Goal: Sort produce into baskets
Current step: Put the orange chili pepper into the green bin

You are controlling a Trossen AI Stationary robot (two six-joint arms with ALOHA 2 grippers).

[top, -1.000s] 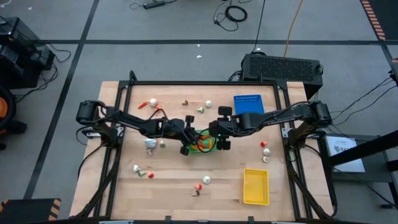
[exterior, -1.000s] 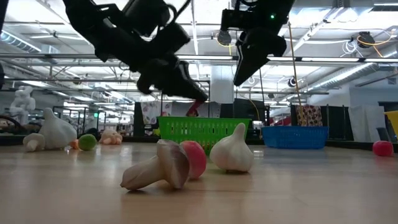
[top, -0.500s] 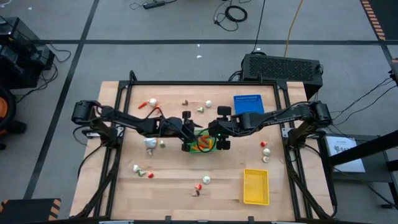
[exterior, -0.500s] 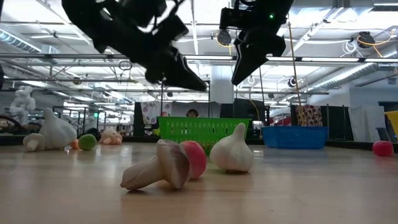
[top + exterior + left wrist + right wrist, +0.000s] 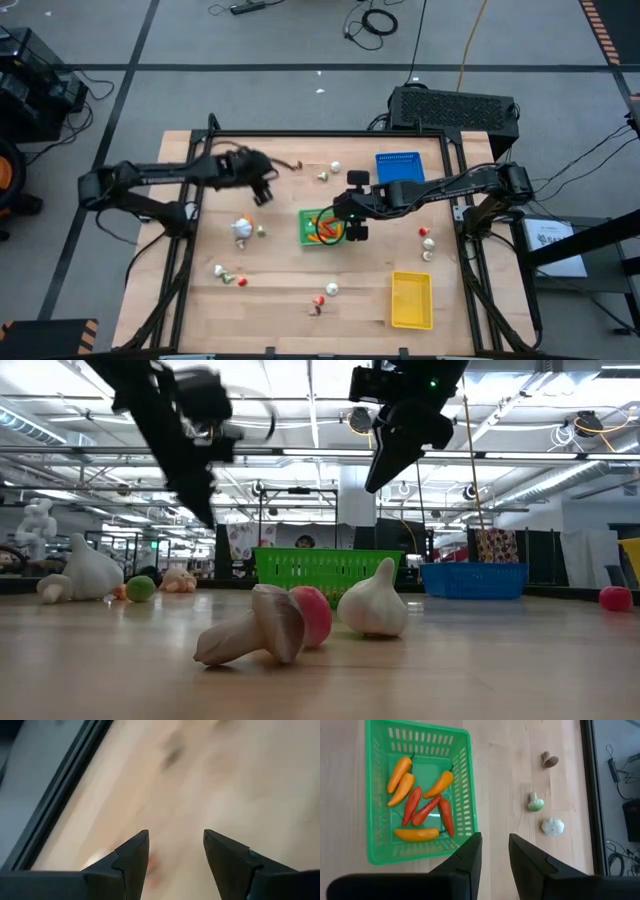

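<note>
Overhead, the left tool (image 5: 262, 188) hung over the far-left part of the surface (image 5: 280, 295), its fingers parted with nothing between them. The green basket (image 5: 322, 227), already holding orange and red peppers (image 5: 325, 230), lay well off to that tool's right and nearer the front edge. The right tool (image 5: 345, 217) sat just beside the basket's right rim, so it was the nearer arm to the basket, while the left arm was nearer the loose pieces along the far edge and the white garlic (image 5: 241, 229) toward the front. The blue basket (image 5: 398, 166) and yellow basket (image 5: 411, 299) stood well apart on the right.

From surface height, both arms hung above the wood; a mushroom (image 5: 248, 630), a red piece (image 5: 315, 615) and a garlic bulb (image 5: 373, 603) lay close together in the foreground, ahead of the green basket.

Through the left wrist camera, the left tool's fingers (image 5: 134, 855) stood moderately apart over bare blurred wood, and a pale piece below them could not be identified.

Through the right wrist camera, the right tool's fingers (image 5: 470, 857) stood narrowly apart and held nothing, just outside the basket's corner; three small pieces, including a green piece (image 5: 535, 803), lay beyond on open wood.
</note>
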